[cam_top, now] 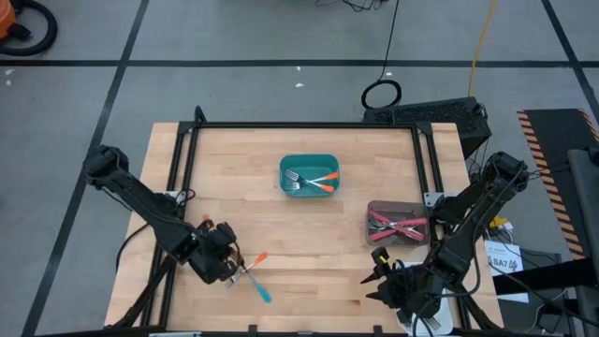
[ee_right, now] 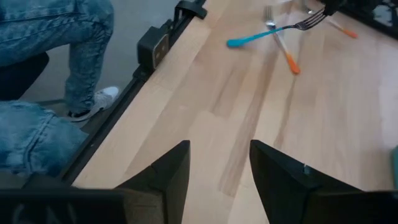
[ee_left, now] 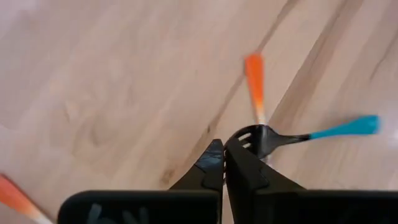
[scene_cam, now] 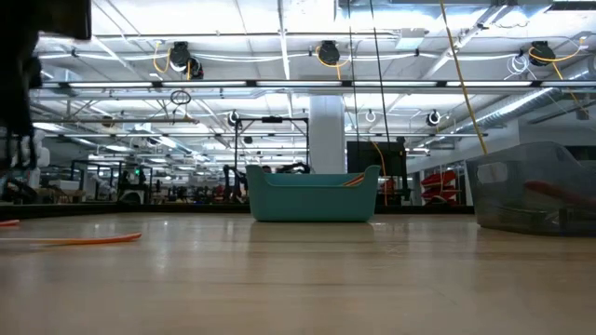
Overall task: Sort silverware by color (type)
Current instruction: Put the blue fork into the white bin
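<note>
orange forks sit in the teal bin [cam_top: 310, 161], red ones in the clear bin [cam_top: 398, 208]; left gripper [cam_top: 231, 270] pinches, seemingly, the blue fork [cam_top: 259, 289]; right gripper [cam_top: 382, 281] waits open.

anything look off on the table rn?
Mostly tidy: orange forks in the teal bin, red ones in the clear bin. Unsorted forks lie crossed at the left gripper, shut on the blue-handled fork by its tines. Right gripper waits open.

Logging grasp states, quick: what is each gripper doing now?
Left gripper: shut on the blue-handled fork.
Right gripper: open, empty, above bare table.
</note>
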You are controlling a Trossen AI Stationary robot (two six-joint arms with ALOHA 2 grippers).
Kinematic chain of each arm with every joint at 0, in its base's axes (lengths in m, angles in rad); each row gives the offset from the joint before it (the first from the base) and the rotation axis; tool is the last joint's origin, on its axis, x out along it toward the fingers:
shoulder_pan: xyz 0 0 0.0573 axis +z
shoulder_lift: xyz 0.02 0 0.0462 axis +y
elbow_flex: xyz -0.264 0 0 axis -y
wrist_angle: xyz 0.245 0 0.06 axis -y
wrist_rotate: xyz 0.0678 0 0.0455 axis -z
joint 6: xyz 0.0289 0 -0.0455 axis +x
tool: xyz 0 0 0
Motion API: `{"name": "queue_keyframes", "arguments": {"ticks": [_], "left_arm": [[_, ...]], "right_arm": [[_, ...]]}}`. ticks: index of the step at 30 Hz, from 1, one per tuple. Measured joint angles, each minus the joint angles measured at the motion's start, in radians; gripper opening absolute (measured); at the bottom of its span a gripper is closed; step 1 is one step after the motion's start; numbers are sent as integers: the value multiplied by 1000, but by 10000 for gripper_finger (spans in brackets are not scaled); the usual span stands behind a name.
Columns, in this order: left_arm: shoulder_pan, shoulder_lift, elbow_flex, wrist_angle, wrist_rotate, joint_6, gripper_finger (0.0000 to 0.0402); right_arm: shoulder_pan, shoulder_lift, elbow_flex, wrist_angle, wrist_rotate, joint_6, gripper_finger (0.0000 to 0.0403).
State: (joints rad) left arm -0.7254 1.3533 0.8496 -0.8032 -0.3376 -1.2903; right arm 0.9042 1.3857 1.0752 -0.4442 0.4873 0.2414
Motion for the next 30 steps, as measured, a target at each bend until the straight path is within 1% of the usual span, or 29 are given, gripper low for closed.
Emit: {"name": "queue_keyframes", "arguments": {"ticks": [5, 9, 12, 18, 20, 23, 24, 27, 30], "left_arm": [[-25, 0, 123, -101, -125, 31, 0], [-41, 0, 185, -145, -221, 41, 0], [-48, 0, 204, -137, -265, 61, 0], [-50, 17, 204, -133, -316, 59, 0], [-50, 27, 204, -129, -346, 58, 0], [-50, 36, 204, -107, -384, 63, 0], [-50, 41, 204, -95, -400, 67, 0], [-50, 56, 204, -33, -453, 111, 0], [-50, 71, 204, 30, -502, 161, 0]], "right_arm": [[-1, 0, 0, 0, 15, 0, 160], [-1, 0, 0, 3, 15, 6, 160], [-1, 0, 0, 15, 15, 7, 160], [-1, 0, 0, 29, 24, 8, 160], [-1, 7, -4, 57, 86, 35, 160], [-2, 27, -37, 120, 284, 150, 160], [-6, 37, -43, 141, 329, 163, 162], [-31, 78, -44, 166, 389, 129, 174], [-53, 127, -44, 201, 464, 129, 194]]}}
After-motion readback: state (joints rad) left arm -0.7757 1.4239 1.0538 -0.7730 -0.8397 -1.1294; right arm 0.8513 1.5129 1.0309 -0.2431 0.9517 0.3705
